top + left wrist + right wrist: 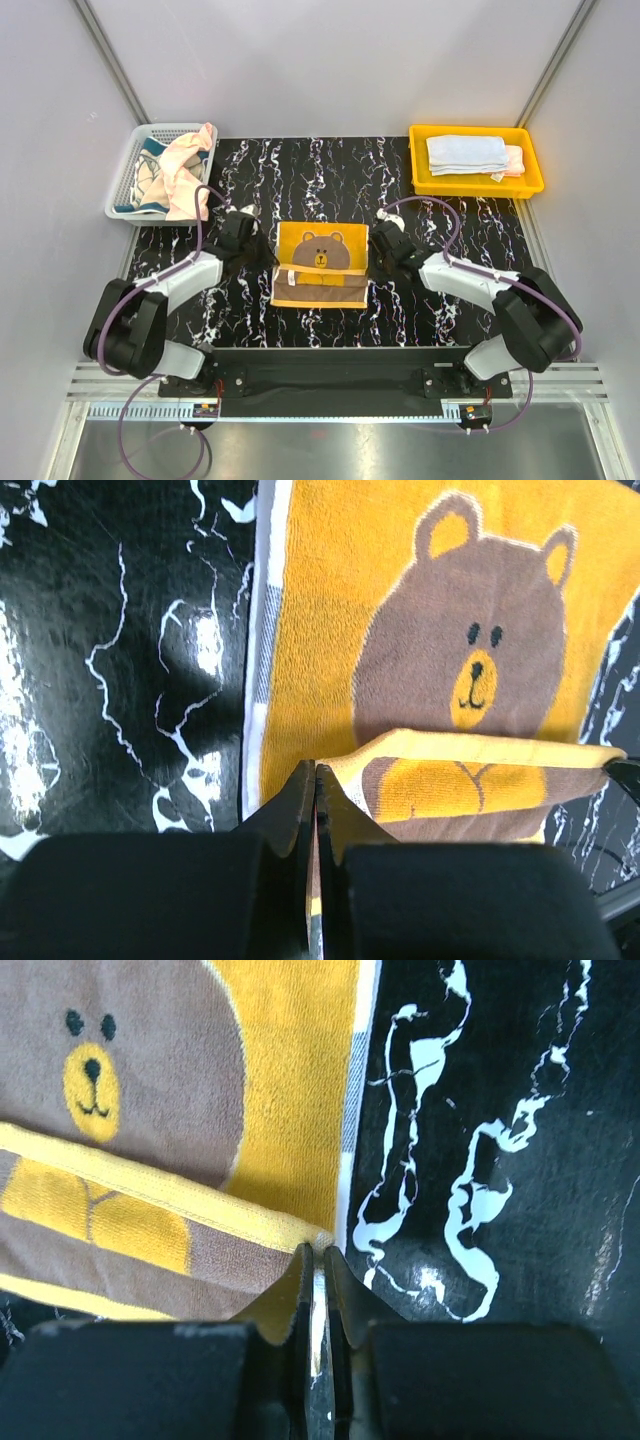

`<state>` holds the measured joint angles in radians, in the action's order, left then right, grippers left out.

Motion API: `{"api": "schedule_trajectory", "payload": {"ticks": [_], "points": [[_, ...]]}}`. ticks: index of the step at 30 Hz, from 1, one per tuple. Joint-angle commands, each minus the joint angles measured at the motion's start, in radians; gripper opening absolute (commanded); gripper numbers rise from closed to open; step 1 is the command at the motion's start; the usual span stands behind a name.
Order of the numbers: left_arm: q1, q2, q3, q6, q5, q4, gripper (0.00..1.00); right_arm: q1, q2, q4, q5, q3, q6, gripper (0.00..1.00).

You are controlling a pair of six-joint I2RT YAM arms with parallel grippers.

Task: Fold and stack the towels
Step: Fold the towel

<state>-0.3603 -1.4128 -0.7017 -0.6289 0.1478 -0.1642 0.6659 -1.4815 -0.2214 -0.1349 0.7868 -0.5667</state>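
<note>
Top external: brown bear towel point(320, 265) mid-way across the black marbled table point(300, 180), near edge lifted and turned back toward the bear face. Flanked by left gripper point(270, 266) at its left edge and right gripper point(370, 266) at its right edge, both touching cloth. Far left: white basket point(122, 190) holding pink towel point(187, 170) draped over teal-patterned towel point(150, 165). Far right: yellow tray point(476, 187) holding folded pale towel point(467, 153) stacked on another, pinkish edge peeking out at the right.

Left wrist: left gripper point(315, 772) jaws pressed together, clamped on the left corner of the raised hem. Brown bear towel point(330, 610) beyond, bear face up, hem stretched taut to the right above the flat part.

Right wrist: mirror of that. Right gripper point(318, 1252) jaws nearly touching, pinching the hem's right corner. Brown bear towel point(280, 1060) to the left, bare table point(520, 1110) to the right.
</note>
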Motion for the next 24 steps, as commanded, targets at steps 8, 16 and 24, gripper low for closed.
{"api": "schedule_trajectory", "payload": {"ticks": [8, 16, 24], "points": [[-0.005, 0.143, 0.073, -0.012, 0.052, 0.04, 0.01, 0.038, 0.096, 0.056, 0.054, -0.063, -0.033, 0.08], [-0.006, 0.221, 0.159, -0.032, 0.058, 0.042, 0.01, 0.057, 0.147, 0.048, 0.073, -0.101, -0.055, 0.13], [-0.011, 0.258, 0.222, -0.054, 0.058, 0.055, 0.01, 0.066, 0.19, 0.045, 0.109, -0.141, -0.074, 0.15]]}}
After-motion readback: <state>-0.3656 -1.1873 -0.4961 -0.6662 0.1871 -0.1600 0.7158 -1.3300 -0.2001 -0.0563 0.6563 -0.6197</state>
